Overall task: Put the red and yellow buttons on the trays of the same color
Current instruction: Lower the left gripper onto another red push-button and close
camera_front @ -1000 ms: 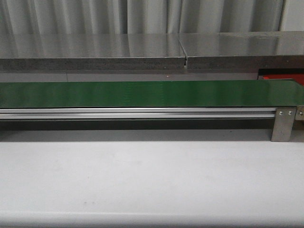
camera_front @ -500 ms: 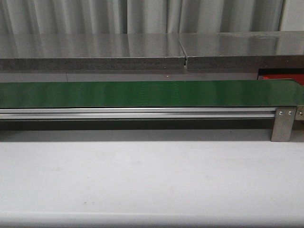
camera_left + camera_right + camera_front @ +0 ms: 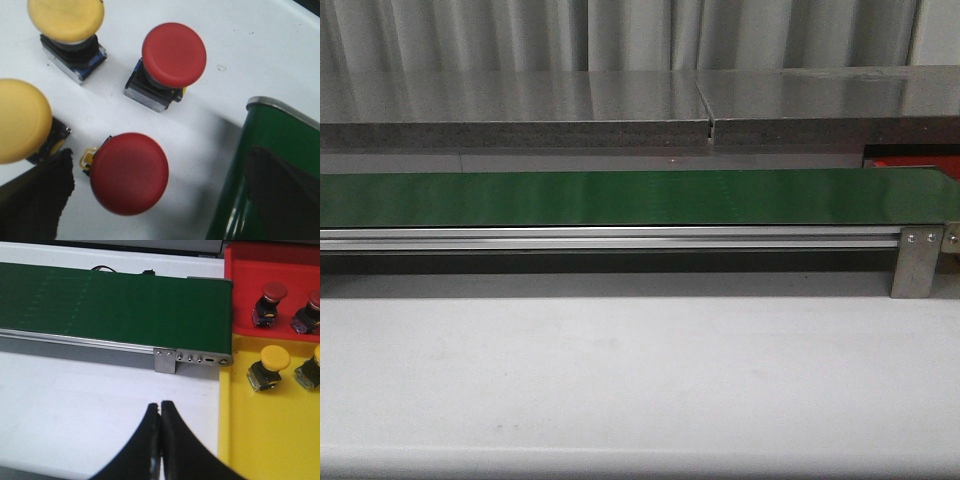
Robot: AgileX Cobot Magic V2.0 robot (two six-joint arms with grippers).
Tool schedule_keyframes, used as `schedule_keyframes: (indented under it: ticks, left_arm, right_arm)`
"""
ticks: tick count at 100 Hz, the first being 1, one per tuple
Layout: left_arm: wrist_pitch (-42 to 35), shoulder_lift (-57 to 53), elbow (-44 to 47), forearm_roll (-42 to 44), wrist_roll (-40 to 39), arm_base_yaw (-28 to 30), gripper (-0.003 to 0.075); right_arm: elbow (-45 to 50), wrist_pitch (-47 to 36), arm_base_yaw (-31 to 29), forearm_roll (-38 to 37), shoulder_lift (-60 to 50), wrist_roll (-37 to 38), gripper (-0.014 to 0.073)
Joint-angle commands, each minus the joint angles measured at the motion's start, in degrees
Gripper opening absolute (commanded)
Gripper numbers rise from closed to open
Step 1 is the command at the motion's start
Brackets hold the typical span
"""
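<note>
**Buttons upright on the table and in both trays**

In the left wrist view four loose buttons stand on the white table [image 3: 240,45]: two red buttons [image 3: 173,54] [image 3: 129,172] and two yellow buttons [image 3: 65,18] [image 3: 20,127]. Each stands upright, cap up, long axis vertical, and they are apart from each other. The rounded end of the green belt [image 3: 270,165] is just beside them. Only a dark part of the left gripper shows in a corner, but its jaws stand open.

In the right wrist view the right gripper [image 3: 160,412] has its jaws pressed together and holds nothing, over bare table. The red tray [image 3: 250,270] holds two red-capped buttons [image 3: 270,302] [image 3: 307,312], and the yellow tray [image 3: 250,440] holds two yellow-capped ones [image 3: 270,367] [image 3: 311,367], all upright. The trays touch along one edge, just past the belt end; much of the yellow tray is free
</note>
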Motion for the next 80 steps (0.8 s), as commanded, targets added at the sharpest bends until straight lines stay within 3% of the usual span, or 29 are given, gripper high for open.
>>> schedule_keyframes:
  ticks: [1,52,80]
  left_arm:
    - [-1.3,-2.3,-3.5,-1.9,0.1,-0.3,0.0663]
    - [1.2,1.7,-8.1,-2.6,0.1,-0.3,0.0656]
    - [1.4,2.1,-8.1,-2.6,0.1,-0.3,0.0531]
  right_arm:
    - [-1.5,-3.3,0.1,0.7,-0.1,-0.6,-0.0067]
    - [-1.5,-3.3,0.1,0.7,-0.1,-0.6,-0.0067]
    - [-1.5,-3.3,0.1,0.7,-0.1,-0.6,-0.0067]
